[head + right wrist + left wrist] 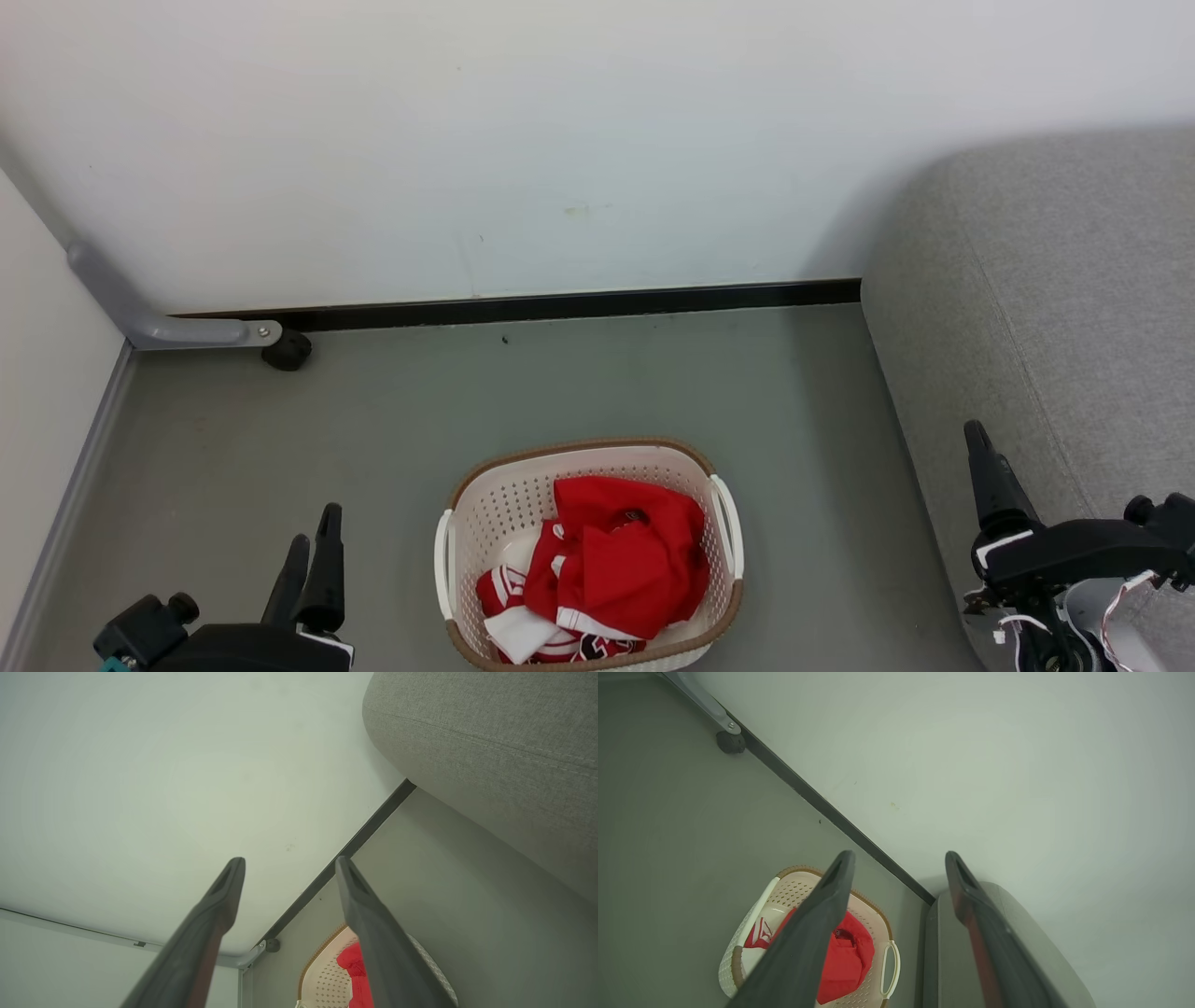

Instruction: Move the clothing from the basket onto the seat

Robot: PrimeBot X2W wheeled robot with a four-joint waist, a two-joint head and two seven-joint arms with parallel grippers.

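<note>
White wall [560, 140] meets grey floor [653, 392] at black skirting [560, 305]; castor [287, 350] in corner.

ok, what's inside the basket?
The basket holds crumpled red clothing: a plain red piece on top, a white-panelled jersey partly under it. The pile hides most of the basket's bottom.

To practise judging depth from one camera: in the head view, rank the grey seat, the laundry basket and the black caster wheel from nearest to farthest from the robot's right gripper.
1. Seat: right beside the right gripper, on its right.
2. Basket: on the floor to its left, bottom centre.
3. Caster wheel: far left, against the wall.
</note>
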